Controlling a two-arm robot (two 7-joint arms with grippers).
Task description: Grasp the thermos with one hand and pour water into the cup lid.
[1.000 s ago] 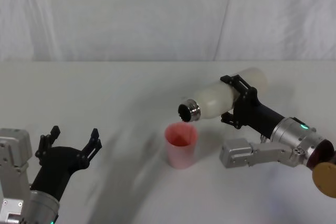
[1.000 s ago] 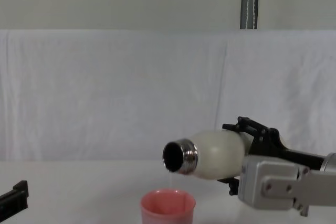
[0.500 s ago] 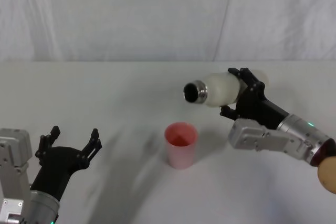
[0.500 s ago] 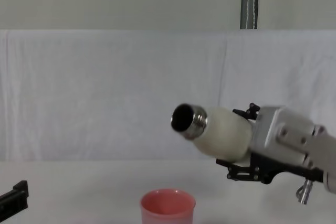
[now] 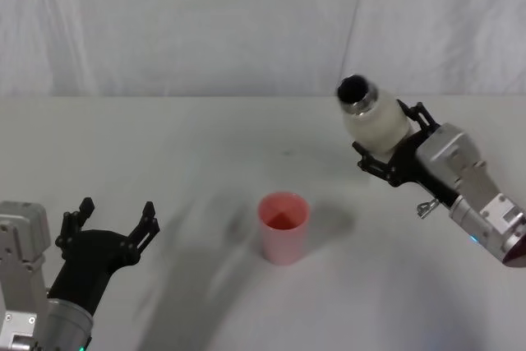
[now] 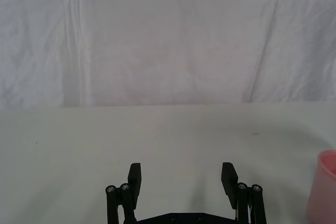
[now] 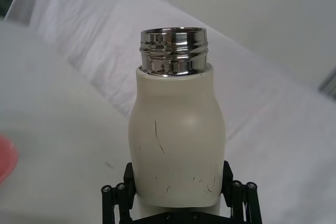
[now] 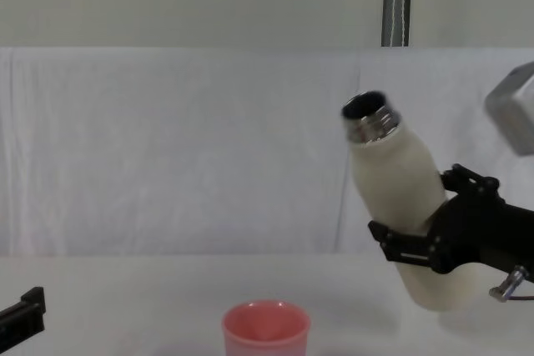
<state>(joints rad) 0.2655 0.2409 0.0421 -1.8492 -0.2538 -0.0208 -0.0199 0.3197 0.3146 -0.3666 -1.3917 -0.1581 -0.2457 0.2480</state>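
Thermos held raised to the right of the cup lid, mouth no longer over it.

The right hand, clenched around the thermos, holds it near upright, long axis leaning slightly left, steel neck upward. The cup lid stands on the counter. Pouring appears finished; next comes setting the thermos down upright. The left hand idles released at near left.

Even, diffuse lighting throughout, moderately bright. Soft shadows spread across the white surface beside the cup lid. Glare marks the thermos neck.
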